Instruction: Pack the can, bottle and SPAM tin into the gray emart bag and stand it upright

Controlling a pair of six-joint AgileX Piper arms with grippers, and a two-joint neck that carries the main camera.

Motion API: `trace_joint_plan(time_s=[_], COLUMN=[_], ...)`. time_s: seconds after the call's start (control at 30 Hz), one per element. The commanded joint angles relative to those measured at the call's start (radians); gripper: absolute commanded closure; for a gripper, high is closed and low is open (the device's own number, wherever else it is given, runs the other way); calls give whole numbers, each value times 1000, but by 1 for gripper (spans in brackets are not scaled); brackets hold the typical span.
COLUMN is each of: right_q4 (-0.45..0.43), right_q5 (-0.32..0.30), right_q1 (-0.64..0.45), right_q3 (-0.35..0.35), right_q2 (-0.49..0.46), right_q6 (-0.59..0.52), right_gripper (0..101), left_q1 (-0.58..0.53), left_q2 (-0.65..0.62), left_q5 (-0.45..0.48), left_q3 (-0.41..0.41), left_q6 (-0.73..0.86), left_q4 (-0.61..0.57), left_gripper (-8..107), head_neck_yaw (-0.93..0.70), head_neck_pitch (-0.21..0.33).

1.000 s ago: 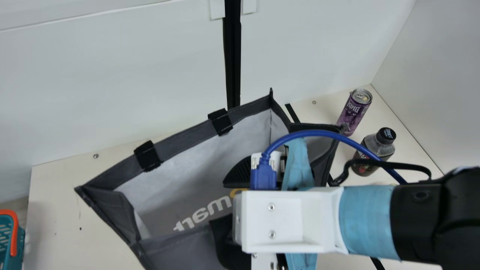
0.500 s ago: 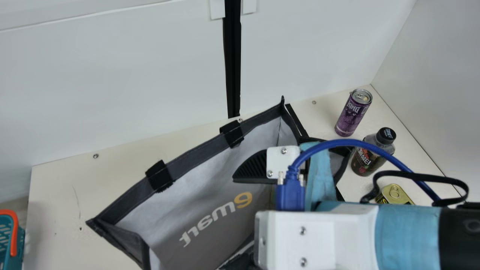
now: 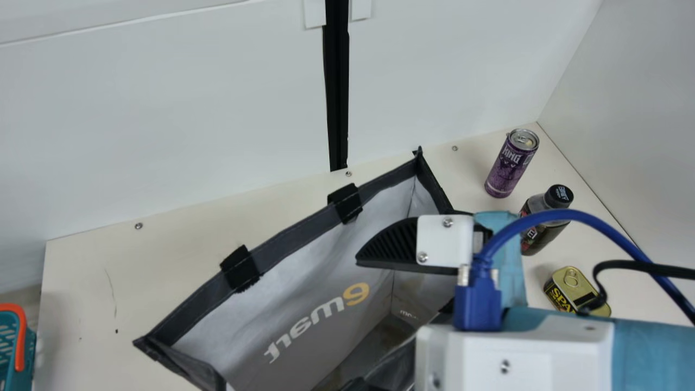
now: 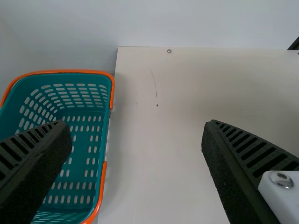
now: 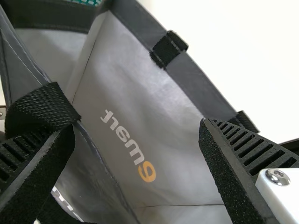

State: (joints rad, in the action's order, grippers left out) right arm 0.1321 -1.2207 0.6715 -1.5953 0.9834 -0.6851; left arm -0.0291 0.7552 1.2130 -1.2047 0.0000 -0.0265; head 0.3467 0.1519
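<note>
Plainly, right gripper [image 3: 390, 245] widely parted, empty, at gray bag [image 3: 296, 235]; left gripper [image 4: 136, 125] likewise parted and empty, but over bare table.

Bag [image 3: 304, 233] dark gray, pale gray lining, can [image 3: 507, 168] purple, table [image 3: 108, 282] cream, basket [image 4: 88, 135] teal, slotted, orange-trimmed

main view's gray bag [image 3: 296, 234] cut off below, bottle [image 3: 544, 234] partly behind blue cable [image 3: 608, 231], SPAM tin [image 3: 568, 284] partly behind black cord [image 3: 640, 264]

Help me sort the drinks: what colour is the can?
The can is purple with a silver top, clearest in the main view.
</note>
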Motion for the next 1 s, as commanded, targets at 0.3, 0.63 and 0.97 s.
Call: trace_joint_plan(time_s=[0.3,0.63,0.97], right_q4=[-56,-87,-130], right_q5=[1,1,1], right_q1=[19,-8,-120], right_q3=[-45,-91,-161], right_q2=[-28,-37,-28], right_q6=[42,61,72], right_gripper=[6,6,6], left_q1=[0,0,0], left_q2=[0,0,0], left_q5=[0,0,0], left_q3=[0,0,0], left_q6=[0,0,0], left_q4=[0,0,0], left_gripper=[9,9,9], head_neck_yaw=[2,2,2], head_neck_pitch=[23,23,23])
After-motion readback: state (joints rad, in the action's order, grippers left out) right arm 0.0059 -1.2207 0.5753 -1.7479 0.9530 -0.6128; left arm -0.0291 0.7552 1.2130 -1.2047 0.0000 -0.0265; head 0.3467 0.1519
